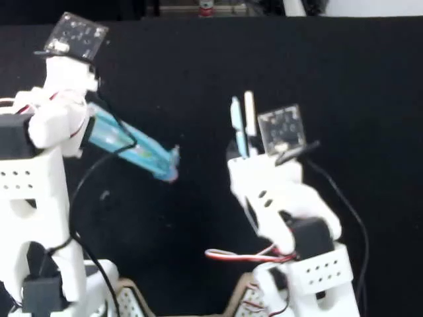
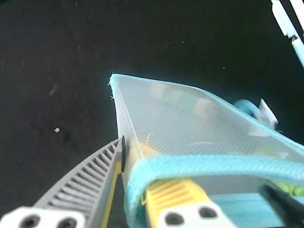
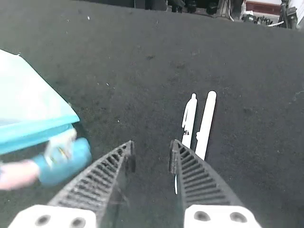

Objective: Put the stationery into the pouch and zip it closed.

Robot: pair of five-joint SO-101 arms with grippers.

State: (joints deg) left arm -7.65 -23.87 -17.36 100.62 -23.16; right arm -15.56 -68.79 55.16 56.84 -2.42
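Left end effector (image 2: 133, 153) clenched on the teal-edged rim of the mesh pouch (image 2: 190, 118), which projects away from its fingers over the black surface (image 1: 330, 79). Right end effector (image 3: 151, 154) released, fingers spread above the surface. Two pens (image 3: 206, 123) lie side by side just beyond the tip of one of its fingers, and the far corner of the pouch, with a teal zip pull (image 3: 64, 159), sits near the outer side of the other finger.

High view looks down over the table (image 1: 198, 59) — both close-in wrist views share the pouch (image 2: 190, 123).
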